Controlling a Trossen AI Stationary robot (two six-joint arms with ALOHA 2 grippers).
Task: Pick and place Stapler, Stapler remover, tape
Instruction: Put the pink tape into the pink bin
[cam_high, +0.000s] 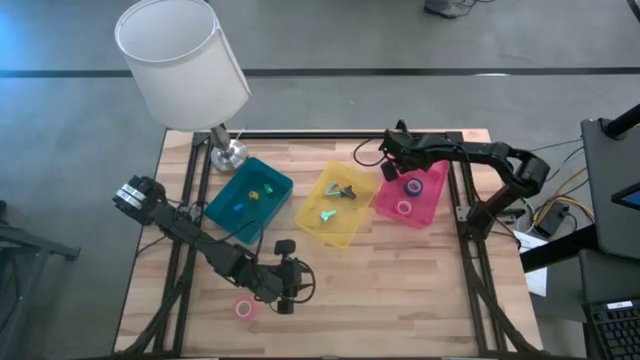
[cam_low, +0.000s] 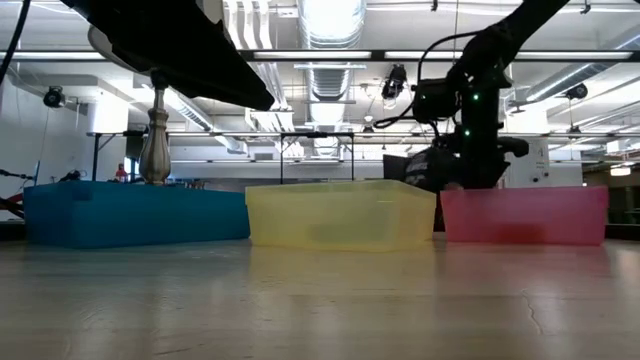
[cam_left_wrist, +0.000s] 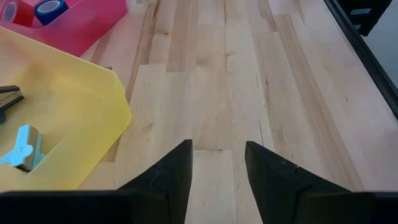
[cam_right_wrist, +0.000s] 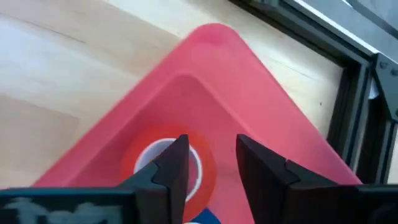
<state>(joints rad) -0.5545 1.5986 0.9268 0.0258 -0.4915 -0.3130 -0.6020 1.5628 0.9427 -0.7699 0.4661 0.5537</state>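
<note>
While the right gripper (cam_high: 389, 170) hung over the pink bin (cam_high: 432, 205), its fingers parted and empty, a red roll (cam_right_wrist: 163, 163) lay below them beside a blue one (cam_high: 413, 186). Near the front, the left gripper (cam_high: 285, 301) hovered open just right of a pink roll (cam_high: 245, 309).

— Where is the left arm?
— Stretched low toward the near edge, left gripper (cam_high: 285, 300) with fingers parted.
— And the right?
— Reaching in from the right at the far side, right gripper (cam_high: 388, 166) pointing down, fingers apart
</note>
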